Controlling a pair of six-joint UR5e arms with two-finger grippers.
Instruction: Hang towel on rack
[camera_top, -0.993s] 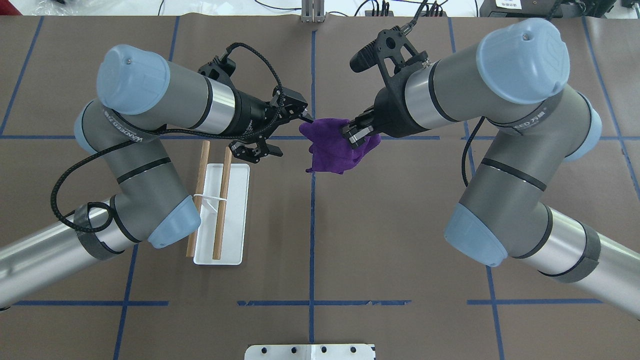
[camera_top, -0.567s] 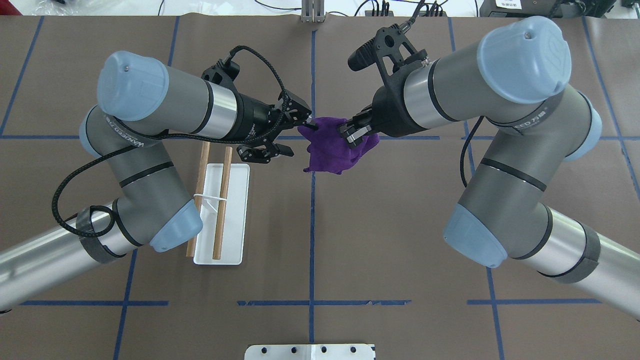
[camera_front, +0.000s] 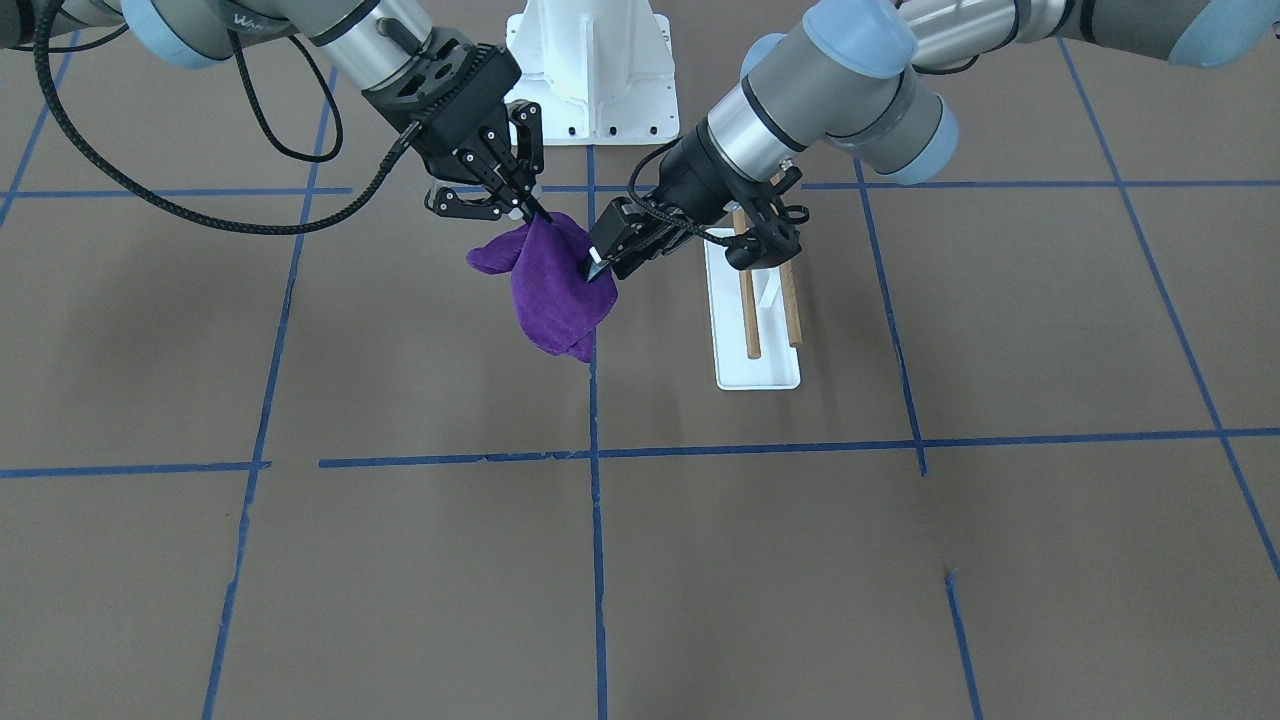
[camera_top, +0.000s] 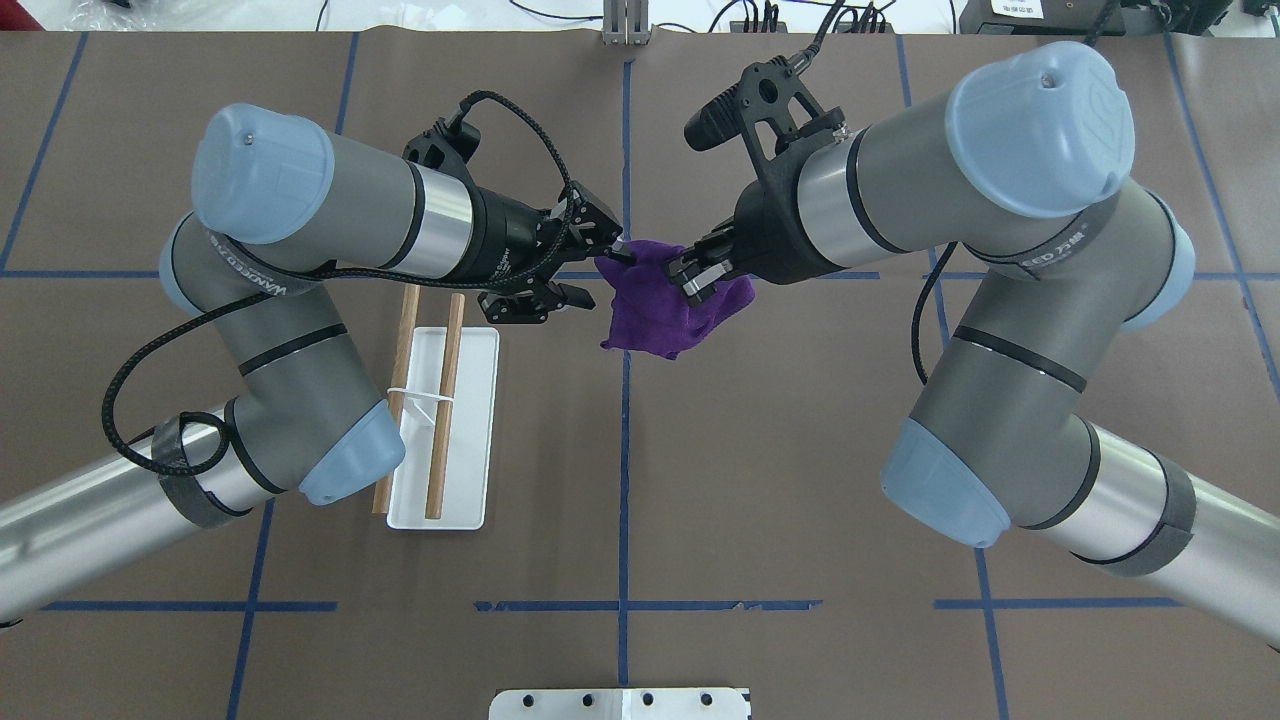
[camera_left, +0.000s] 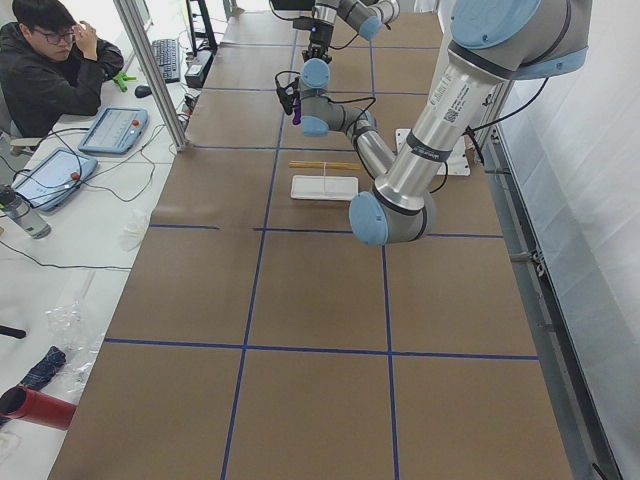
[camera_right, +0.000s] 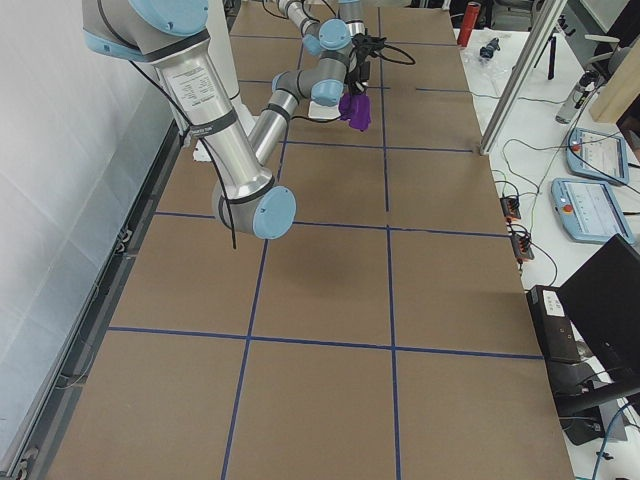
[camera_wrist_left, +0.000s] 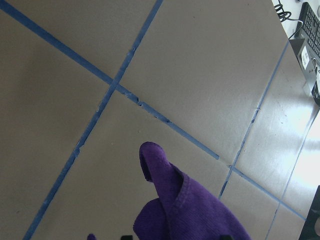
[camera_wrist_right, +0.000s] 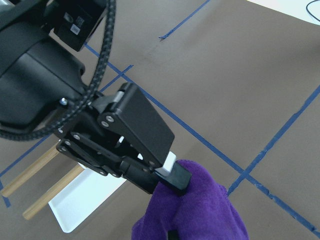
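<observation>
The right gripper is pinching the purple towel (camera_top: 655, 312) in its fingers. The left gripper (camera_top: 610, 250) is still closing its fingers on one upper edge, and the right gripper (camera_top: 690, 273) is clamping the opposite upper edge, so the cloth is hanging bunched below and between the two fingertips. The rack (camera_top: 470, 440) is standing on the table (camera_top: 760, 480) just behind and below the left gripper, on the side facing away from the right gripper, with its two dowels (camera_top: 441, 420) lying parallel and clear of the towel.
</observation>
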